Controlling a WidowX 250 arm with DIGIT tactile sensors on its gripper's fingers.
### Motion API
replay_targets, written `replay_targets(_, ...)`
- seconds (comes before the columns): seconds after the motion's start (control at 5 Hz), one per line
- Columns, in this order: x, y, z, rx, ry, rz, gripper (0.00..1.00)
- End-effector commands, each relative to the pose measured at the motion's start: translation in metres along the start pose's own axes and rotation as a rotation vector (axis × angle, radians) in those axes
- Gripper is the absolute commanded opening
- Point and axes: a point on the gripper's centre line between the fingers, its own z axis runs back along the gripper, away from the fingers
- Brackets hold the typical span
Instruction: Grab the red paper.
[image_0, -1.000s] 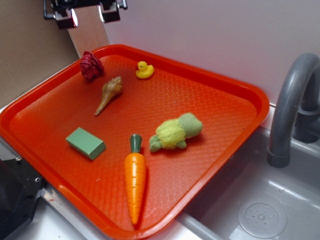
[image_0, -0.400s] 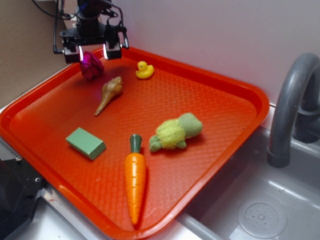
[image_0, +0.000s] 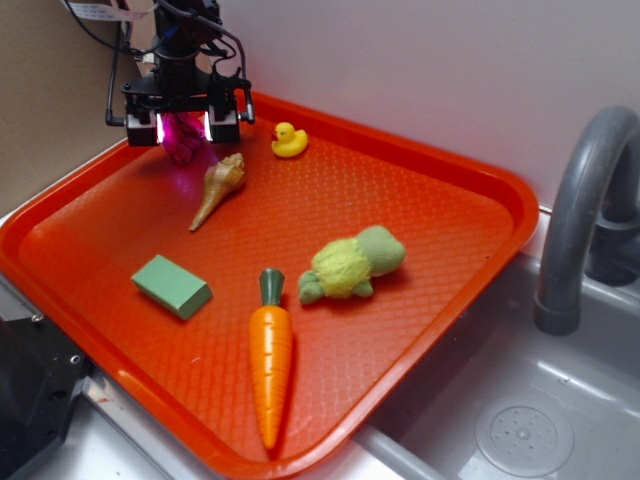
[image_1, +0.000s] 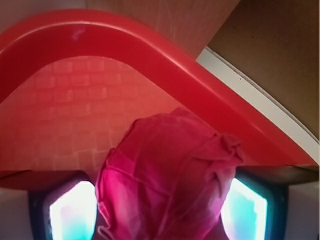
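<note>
A: Where is the red paper (image_0: 184, 136) at this moment?

B: It sits in the far left corner of the orange tray (image_0: 455, 255), close to the rim. The gripper (image_0: 183, 127) stands right over it. In the wrist view the red paper (image_1: 167, 180) fills the space between the two fingers (image_1: 72, 212), which glow light at both sides.

A: Are the jaws closed on it?

B: They are open about as wide as the wad, one jaw on each side of it. If they already press the paper, I cannot tell; the pads look very close to it or touching.

A: What else lies on the tray?

B: A shell (image_0: 220, 186) just beside the paper, a yellow duck (image_0: 289, 140) near the back rim, a green block (image_0: 172, 286), a carrot (image_0: 270, 355) and a green plush turtle (image_0: 352, 265). At the right there is a grey faucet (image_0: 580, 215) over a sink (image_0: 525, 420).
</note>
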Motion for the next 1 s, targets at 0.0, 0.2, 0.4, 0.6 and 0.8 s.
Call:
replay_targets(0.0,0.007,0.015,0.056,-0.095,-0.171,-0.314,0.0)
replay_targets(0.2,-0.017,0.01,0.089,-0.138,-0.111,-0.585,0.0)
replay_targets(0.4,-0.051,0.012,0.118,-0.177,-0.009,-0.862,0.0)
replay_targets(0.6,-0.079,0.015,0.144,-0.196,0.039,-1.044,0.0)
replay_targets(0.8,-0.089,0.021,0.161,-0.232,0.058,-1.09,0.0)
